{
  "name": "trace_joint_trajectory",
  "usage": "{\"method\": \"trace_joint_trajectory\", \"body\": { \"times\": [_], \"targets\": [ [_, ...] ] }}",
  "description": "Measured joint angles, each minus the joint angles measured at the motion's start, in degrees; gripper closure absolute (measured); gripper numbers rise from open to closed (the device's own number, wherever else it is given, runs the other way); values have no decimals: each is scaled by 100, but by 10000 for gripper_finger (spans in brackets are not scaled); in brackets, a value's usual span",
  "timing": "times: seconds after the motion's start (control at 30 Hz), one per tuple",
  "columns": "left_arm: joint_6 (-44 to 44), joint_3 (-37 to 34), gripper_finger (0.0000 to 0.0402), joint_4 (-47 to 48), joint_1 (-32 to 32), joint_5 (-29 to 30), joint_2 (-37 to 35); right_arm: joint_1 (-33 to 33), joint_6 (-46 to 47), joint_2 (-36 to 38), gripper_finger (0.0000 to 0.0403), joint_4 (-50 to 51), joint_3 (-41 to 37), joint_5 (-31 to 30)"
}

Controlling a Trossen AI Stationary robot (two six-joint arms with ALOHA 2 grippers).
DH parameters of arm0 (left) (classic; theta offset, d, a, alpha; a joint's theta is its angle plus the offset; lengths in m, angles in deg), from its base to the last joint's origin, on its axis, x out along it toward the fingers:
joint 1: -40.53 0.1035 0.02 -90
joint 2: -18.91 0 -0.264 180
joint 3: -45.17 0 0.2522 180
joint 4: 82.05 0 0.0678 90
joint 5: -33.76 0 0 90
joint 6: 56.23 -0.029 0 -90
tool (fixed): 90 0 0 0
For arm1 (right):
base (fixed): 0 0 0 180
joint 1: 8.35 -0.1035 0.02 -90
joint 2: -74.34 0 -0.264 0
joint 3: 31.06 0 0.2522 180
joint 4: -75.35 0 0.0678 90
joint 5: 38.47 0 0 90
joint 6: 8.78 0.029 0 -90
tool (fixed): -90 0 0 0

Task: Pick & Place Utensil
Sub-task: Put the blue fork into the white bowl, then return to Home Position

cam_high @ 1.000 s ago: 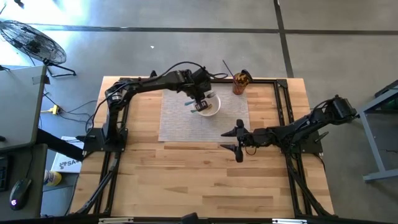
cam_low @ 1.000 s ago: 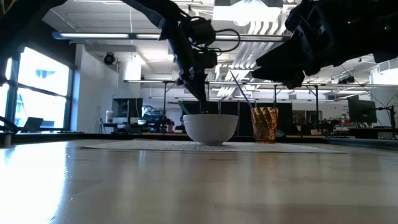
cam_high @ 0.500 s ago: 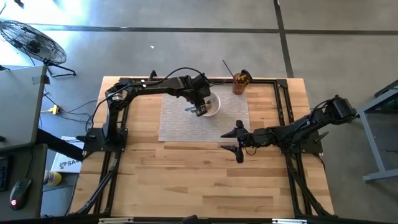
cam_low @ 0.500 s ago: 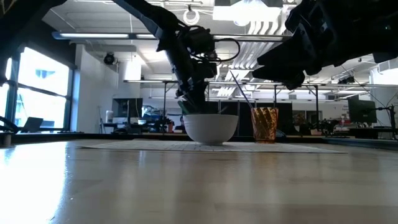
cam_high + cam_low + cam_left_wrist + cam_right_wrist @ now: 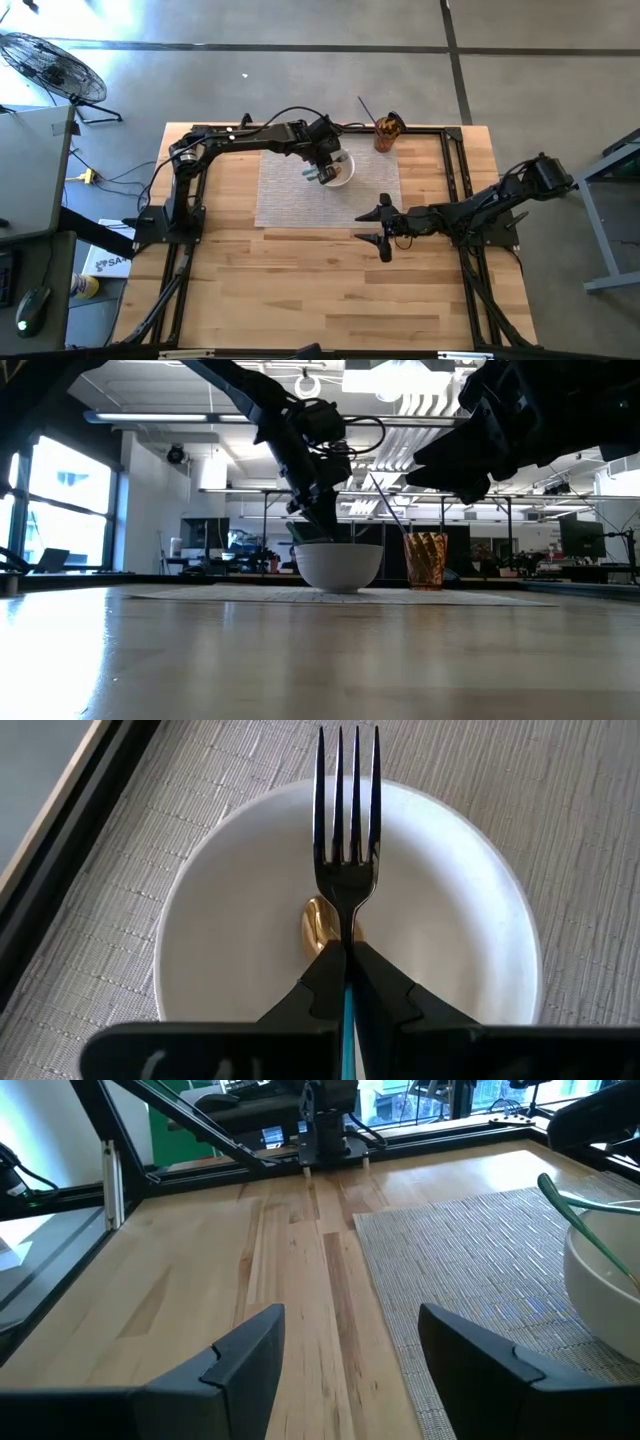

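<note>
Lettering on the white box (image 5: 105, 262) off the table's (image 5: 300, 290) near left corner: only "SA" legible, rest cut off by the frame rail.

Right gripper (image 5: 384, 226) parked mid-table, just off the near right corner of the woven placemat (image 5: 290, 200), fingers (image 5: 240, 1355) spread wide, nothing between them.

Further back, left gripper (image 5: 347, 990) hanging over the white bowl (image 5: 240, 920) on the placemat, clamped tight on a fork (image 5: 347, 840). Teal handle pinched between the fingertips, most of it hidden behind them; dark tines jutting straight out ahead, reaching across the bowl towards its far rim. Fork above the bowl, off the bottom as far as can be seen.

Gold spoon (image 5: 318, 925) lying inside the bowl, directly under the fork's neck, mostly covered by fork and fingers, only its bowl end showing.

From table height, gripper tip dipping behind the bowl's rim, fork hidden there.

Farthest back, amber faceted cup (image 5: 386, 132) at the placemat's far right corner, well apart from the gripper, a single thin stick leaning out of it, contents too small to identify.
</note>
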Motion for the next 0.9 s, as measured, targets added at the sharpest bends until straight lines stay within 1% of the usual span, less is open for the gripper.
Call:
{"method": "trace_joint_trajectory", "body": {
  "times": [0.3,0.5,0.6,0.9],
  "targets": [
    [148,0,395,-2,-7,-3,0,0,0,0,178,0,0,1],
    [242,0,357,0,-9,-1,0,0,0,0,178,1,0,0],
    [242,2,345,-4,-9,-5,0,0,0,0,178,2,0,0],
    [245,5,343,-37,-9,-5,0,2,0,0,178,2,0,0]
  ]
}}
